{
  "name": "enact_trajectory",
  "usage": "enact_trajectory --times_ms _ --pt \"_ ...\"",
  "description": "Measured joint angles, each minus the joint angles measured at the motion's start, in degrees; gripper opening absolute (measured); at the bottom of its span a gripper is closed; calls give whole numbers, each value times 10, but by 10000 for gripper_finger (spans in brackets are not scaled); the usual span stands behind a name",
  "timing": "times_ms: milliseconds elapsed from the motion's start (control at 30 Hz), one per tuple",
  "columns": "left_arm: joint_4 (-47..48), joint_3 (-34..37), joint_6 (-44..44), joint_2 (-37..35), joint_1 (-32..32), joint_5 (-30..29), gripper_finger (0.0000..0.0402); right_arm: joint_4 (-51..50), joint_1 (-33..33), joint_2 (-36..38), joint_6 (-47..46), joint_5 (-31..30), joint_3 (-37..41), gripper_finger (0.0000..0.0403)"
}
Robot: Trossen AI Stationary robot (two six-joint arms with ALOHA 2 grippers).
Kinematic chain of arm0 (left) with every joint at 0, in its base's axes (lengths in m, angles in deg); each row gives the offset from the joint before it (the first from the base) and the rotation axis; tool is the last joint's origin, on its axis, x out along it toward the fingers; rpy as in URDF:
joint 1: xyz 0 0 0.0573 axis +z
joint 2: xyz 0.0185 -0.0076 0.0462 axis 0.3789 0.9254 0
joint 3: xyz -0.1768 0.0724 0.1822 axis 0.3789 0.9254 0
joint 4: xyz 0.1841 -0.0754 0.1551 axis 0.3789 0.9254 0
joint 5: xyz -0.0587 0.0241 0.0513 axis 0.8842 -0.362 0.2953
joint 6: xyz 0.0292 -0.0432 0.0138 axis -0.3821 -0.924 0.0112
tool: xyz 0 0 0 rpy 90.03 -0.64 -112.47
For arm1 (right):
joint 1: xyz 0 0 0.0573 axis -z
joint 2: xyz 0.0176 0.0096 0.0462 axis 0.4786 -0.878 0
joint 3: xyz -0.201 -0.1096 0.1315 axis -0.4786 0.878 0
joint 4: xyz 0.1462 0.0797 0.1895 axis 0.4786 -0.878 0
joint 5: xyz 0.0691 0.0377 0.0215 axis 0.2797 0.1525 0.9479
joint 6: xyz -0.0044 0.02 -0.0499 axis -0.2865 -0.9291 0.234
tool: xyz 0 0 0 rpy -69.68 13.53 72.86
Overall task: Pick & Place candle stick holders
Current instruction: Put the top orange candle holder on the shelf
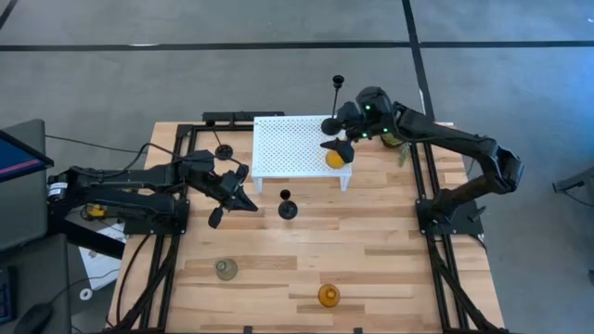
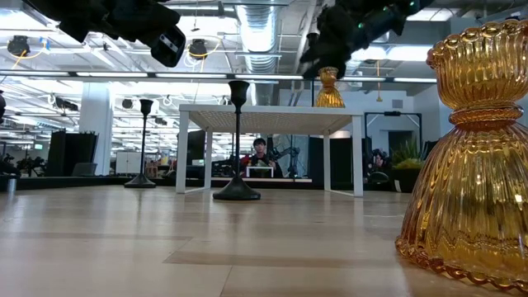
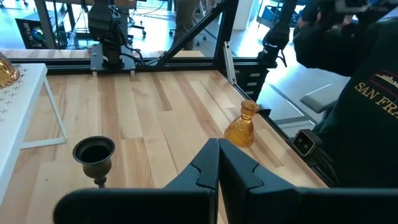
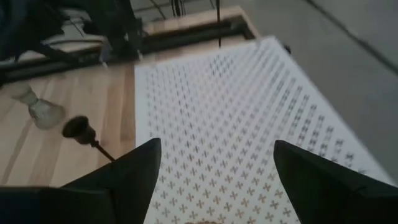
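The left gripper (image 1: 243, 197) hangs over the left part of the bench (image 1: 390, 250) with its fingers pressed together on nothing, apparently waiting. Just behind it a black holder (image 1: 223, 149) stands near the back rail, and just to its right a second black holder (image 1: 287, 208) stands in front of the white stand (image 1: 288, 144); both rest upright on their round bases, probably awaiting a lift. Nearer the front edge sits the grey-green glass holder (image 1: 225, 269), and further right an amber holder (image 1: 328, 296), both well apart from either arm and seemingly not yet handled. On the stand's right front corner sits a second amber holder (image 1: 335, 159), which suggests the stand is the place for collecting them. The right gripper (image 1: 340, 139) hovers directly above that amber holder with its fingers spread wide and empty, so I judge it has either just let go or is about to close; I cannot tell which. On the stand's back right part stands a tall black holder (image 1: 338, 88), as far as the high view shows. By count: three black holders, two amber and one grey-green, six in all, two of them on the stand.
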State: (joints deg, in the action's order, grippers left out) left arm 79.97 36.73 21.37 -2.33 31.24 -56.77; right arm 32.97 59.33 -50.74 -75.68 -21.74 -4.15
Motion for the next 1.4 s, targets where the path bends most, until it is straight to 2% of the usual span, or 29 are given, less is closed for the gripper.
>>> enact_trajectory --times_ms 200,333,467,633,667,800,1067,1167,1400 --pt "0 0 0 0 0 0 4 -16 -3 53 2 -2 -30 299" --pt "0 0 0 0 0 0 4 -71 -11 93 12 -51 -34 263" --pt "0 0 0 0 0 0 4 -160 -16 121 22 -103 -34 176" --pt "0 0 0 0 0 0 4 -240 -24 132 22 -105 -26 31" --pt "0 0 0 0 0 0 4 -241 -29 133 23 -105 -18 16" --pt "0 0 0 0 0 0 4 -231 -49 129 12 -106 23 14" --pt "0 0 0 0 0 0 4 -101 -67 128 8 -140 122 1" --pt "0 0 0 0 0 0 4 -100 -61 128 6 -155 127 1" --pt "0 0 0 0 0 -2 4 -56 -59 116 11 -151 126 0"
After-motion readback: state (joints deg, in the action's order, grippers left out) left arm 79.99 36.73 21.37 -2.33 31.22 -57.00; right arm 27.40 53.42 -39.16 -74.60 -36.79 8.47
